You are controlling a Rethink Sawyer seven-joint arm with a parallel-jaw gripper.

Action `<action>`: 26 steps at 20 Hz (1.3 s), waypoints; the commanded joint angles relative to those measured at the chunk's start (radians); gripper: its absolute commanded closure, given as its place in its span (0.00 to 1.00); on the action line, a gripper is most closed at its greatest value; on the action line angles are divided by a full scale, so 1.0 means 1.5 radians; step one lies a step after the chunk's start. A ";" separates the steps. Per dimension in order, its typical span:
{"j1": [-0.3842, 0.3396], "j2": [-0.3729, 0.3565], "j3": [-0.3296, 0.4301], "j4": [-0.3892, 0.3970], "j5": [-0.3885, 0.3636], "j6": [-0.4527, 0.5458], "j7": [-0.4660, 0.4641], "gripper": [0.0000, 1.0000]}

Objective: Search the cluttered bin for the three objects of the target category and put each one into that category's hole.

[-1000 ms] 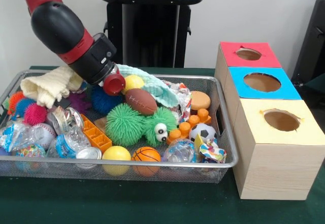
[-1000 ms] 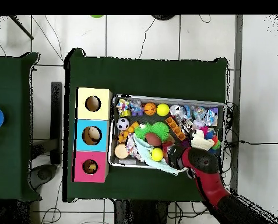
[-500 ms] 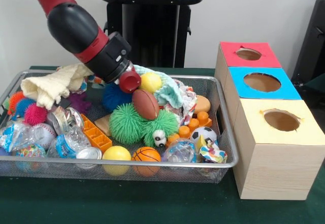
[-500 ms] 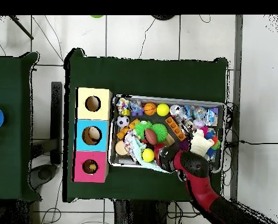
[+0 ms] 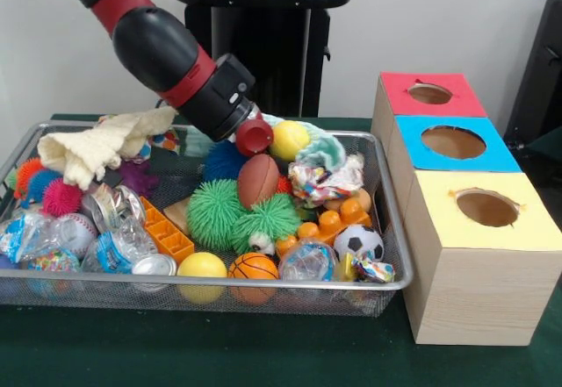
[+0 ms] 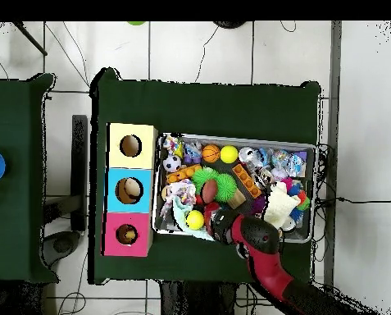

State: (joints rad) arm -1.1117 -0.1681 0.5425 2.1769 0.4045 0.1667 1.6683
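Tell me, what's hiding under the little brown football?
The small brown toy football lies on top of the fuzzy green spiky toy, with a blue spiky ball just behind. Whatever lies deeper beneath it is covered, so I cannot tell.

You've got 1 wire bin (image 5: 392, 255) w/ approx 6 balls: 2 yellow, 1 basketball (image 5: 254, 268), 1 soccer, 1 football, 1 baseball. Beside bin: 3 boxes, 1 hole ea.
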 commanded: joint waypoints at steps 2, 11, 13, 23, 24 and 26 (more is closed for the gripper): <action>-0.008 0.162 0.164 0.056 0.005 -0.034 0.151 0.00; 0.027 0.159 0.127 -0.071 -0.090 0.027 -0.021 0.00; 0.022 0.166 0.104 -0.123 -0.149 0.004 -0.075 0.00; -0.015 0.184 0.104 -0.326 -0.469 -0.042 -0.183 0.00; -0.010 0.168 0.100 -0.335 -0.502 -0.059 -0.170 0.00; 0.010 0.122 0.076 -0.357 -0.572 -0.116 -0.128 0.00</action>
State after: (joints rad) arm -1.1573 0.0210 0.6534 1.9709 -0.2231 0.1324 1.6681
